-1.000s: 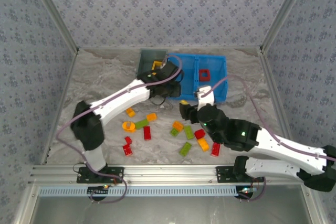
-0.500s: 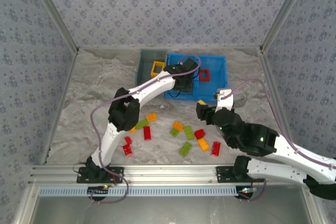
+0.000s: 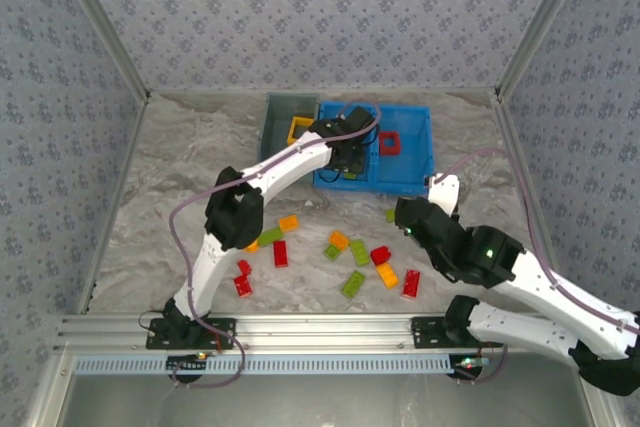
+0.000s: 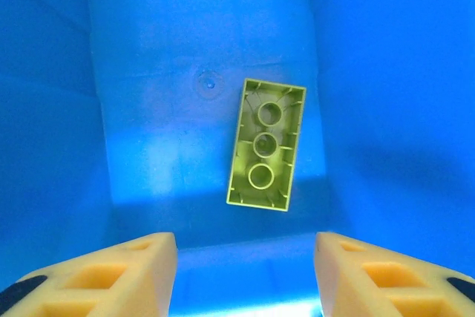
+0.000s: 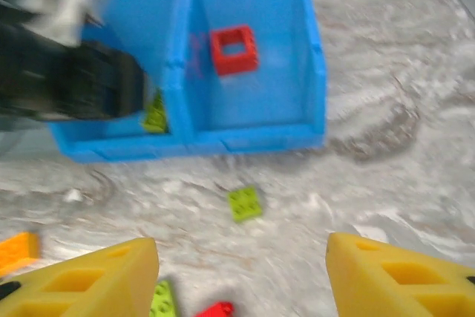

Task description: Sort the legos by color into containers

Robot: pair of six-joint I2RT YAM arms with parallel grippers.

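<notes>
Left fingers [image 4: 245, 257]: spread apart and holding nothing, above the floor of the blue bin's [image 3: 420, 175] left compartment. One green brick [image 4: 266, 145] lies there underside up, clear of both fingers and close to the dividing wall. Right fingers [image 5: 241, 276]: also apart and empty, over bare table [image 3: 180, 177], with a small green brick [image 5: 245, 203] lying ahead of them between fingers and bin. The left arm's dark wrist [image 5: 67, 83] covers most of the left compartment in the right wrist view. The right compartment holds one red frame [image 3: 389, 144]. The grey bin [image 3: 280, 112], touching the blue one, holds one yellow frame [image 3: 298, 129]. Loose on the table [top view]: five red bricks [image 3: 281, 253], five green and four orange [image 3: 289, 223], one orange partly under the left arm. Against one second earlier, the left gripper [image 3: 348, 157] has moved down into the blue bin, and the right gripper [image 3: 402, 213] has shifted rightward off the brick cluster.
</notes>
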